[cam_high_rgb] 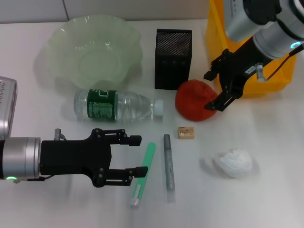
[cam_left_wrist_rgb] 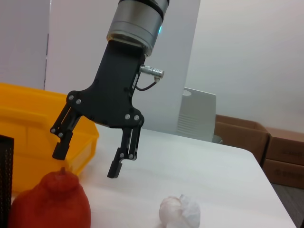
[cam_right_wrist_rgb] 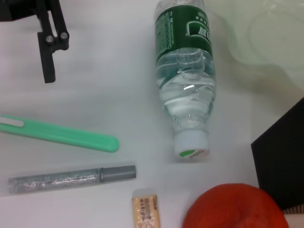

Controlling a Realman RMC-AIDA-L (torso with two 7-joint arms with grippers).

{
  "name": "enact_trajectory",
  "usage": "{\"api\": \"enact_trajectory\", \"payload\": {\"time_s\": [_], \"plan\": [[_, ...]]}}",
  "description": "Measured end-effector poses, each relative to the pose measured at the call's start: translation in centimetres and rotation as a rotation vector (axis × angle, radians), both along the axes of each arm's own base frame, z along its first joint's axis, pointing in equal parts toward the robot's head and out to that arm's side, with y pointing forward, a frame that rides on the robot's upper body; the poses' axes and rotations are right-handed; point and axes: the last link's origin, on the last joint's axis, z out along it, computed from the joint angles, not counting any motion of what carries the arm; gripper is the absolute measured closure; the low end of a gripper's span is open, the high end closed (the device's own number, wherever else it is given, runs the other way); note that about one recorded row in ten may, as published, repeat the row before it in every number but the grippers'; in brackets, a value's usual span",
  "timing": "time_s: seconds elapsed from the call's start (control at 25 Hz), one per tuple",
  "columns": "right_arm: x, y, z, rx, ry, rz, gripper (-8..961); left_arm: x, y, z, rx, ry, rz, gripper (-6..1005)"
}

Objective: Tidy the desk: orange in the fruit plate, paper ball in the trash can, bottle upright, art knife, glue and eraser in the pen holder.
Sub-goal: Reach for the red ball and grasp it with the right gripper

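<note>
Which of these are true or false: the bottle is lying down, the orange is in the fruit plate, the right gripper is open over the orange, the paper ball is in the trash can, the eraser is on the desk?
1. The bottle lies on its side. True.
2. The orange is in the fruit plate. False: it sits on the desk beside the pen holder.
3. The right gripper is open above the orange. True.
4. The paper ball is in the trash can. False: it lies on the desk.
5. The eraser is on the desk. True.
</note>
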Motion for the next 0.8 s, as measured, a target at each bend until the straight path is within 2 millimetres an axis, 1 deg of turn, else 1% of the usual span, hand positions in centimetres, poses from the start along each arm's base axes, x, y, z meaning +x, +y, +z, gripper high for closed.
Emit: {"api": "enact_trajectory", "payload": {"time_s": [0.2, 0.44, 0.8], "plan": [[0.1, 0.2, -0.6, 0.014, 0.006, 0.016, 168, -0.1, 0.0, 0.0, 0.001, 0.003, 0.003, 289], [0.8, 0.5, -1.7, 0.033, 0.005, 0.028, 171, -0.2, -0.1, 0.0, 0.0, 0.003, 0.005, 290], [1.2, 0.8, -2.3, 0.047, 0.019, 0.032, 176, -0.2, -0.1, 0.1, 0.001, 0.005, 0.003, 291]]}}
